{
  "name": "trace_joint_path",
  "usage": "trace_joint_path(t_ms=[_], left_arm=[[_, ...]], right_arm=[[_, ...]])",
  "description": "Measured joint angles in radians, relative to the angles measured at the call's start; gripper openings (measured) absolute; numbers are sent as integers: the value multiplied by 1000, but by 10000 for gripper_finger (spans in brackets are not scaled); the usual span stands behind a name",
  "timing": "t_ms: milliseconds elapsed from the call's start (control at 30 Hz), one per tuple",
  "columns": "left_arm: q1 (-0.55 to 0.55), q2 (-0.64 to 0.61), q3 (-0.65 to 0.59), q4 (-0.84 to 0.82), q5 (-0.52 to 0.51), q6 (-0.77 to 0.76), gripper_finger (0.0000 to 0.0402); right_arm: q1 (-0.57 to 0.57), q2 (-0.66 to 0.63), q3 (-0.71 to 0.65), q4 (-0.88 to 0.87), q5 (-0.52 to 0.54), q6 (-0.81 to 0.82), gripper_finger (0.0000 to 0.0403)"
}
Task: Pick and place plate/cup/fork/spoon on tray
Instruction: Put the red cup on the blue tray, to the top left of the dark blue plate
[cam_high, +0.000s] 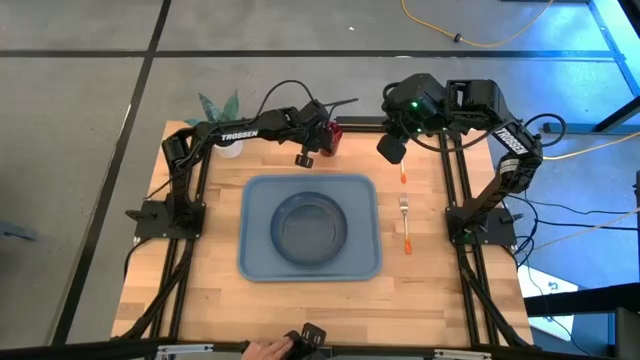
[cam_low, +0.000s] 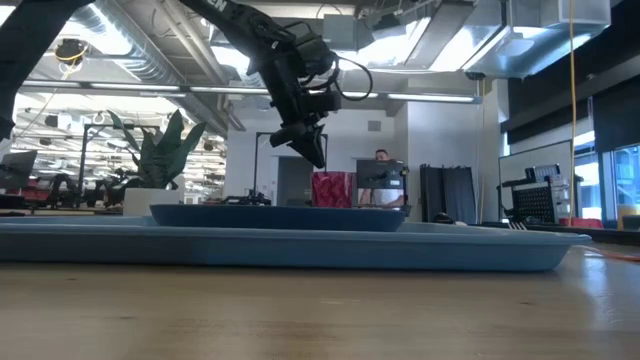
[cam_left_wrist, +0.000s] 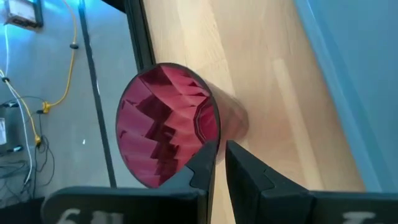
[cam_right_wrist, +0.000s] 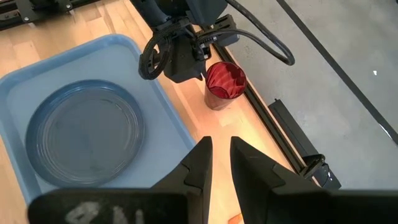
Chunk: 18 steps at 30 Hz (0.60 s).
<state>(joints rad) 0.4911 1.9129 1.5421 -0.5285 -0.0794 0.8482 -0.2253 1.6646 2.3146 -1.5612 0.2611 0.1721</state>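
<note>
The dark red ribbed cup (cam_high: 333, 135) stands upright on the wood beyond the tray's far edge; it also shows in the low view (cam_low: 332, 190) and the right wrist view (cam_right_wrist: 225, 79). My left gripper (cam_left_wrist: 221, 149) is shut on its rim. The grey-blue plate (cam_high: 310, 225) lies in the light blue tray (cam_high: 250, 230). The fork (cam_high: 404, 208) lies on the wood right of the tray. An orange handle (cam_high: 403, 176), apparently the spoon's, shows beyond it, its head hidden under my right gripper (cam_high: 392, 150), which hangs slightly open and empty. My left gripper pinches the cup's thin wall at the rim (cam_left_wrist: 216, 134), one finger inside the cup (cam_left_wrist: 200, 169) and one outside (cam_left_wrist: 245, 174). The fingers slant down from the table's left side. The cup stands upright with its base on the wood.
A white pot with a green plant (cam_high: 225, 140) stands at the table's far left corner. Dark frame rails run along both sides of the table. A person's hand (cam_high: 265, 350) rests at the near edge. A person (cam_low: 380, 175) stands in the room behind.
</note>
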Motion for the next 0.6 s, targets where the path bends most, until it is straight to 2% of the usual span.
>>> trace_joint_path(t_ms=[600], left_arm=[[3, 0, -23, 19, 41, -5, 30]], right_arm=[[0, 0, 0, 0, 0, 1, 61]])
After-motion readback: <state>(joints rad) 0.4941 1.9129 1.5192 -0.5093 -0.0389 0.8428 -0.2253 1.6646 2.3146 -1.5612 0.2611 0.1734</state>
